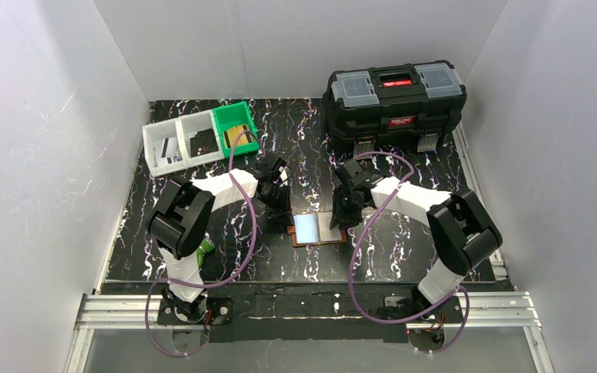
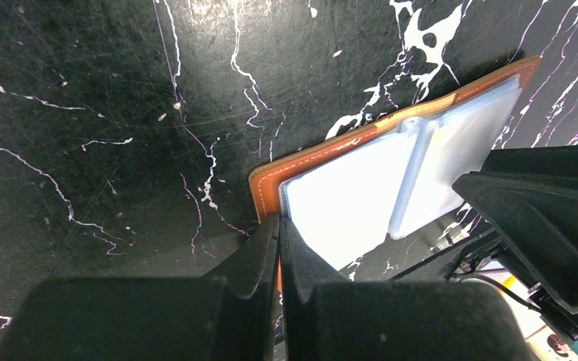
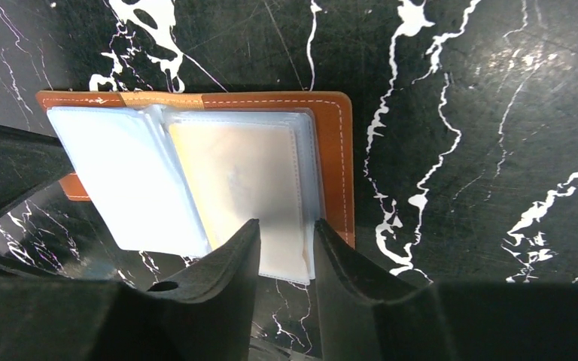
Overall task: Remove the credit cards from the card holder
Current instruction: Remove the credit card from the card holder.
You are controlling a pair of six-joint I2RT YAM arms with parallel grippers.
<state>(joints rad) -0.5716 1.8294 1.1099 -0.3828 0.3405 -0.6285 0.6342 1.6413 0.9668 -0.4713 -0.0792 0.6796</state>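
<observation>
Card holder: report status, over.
Left gripper shut at corner of holder. Right gripper open over yellowish card edge. Holder lies open, card not yet out. Nothing in the way.

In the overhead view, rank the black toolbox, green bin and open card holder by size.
1. Black toolbox, clearly largest.
2. Green bin and card holder look about alike, so I won't rank them.
</observation>
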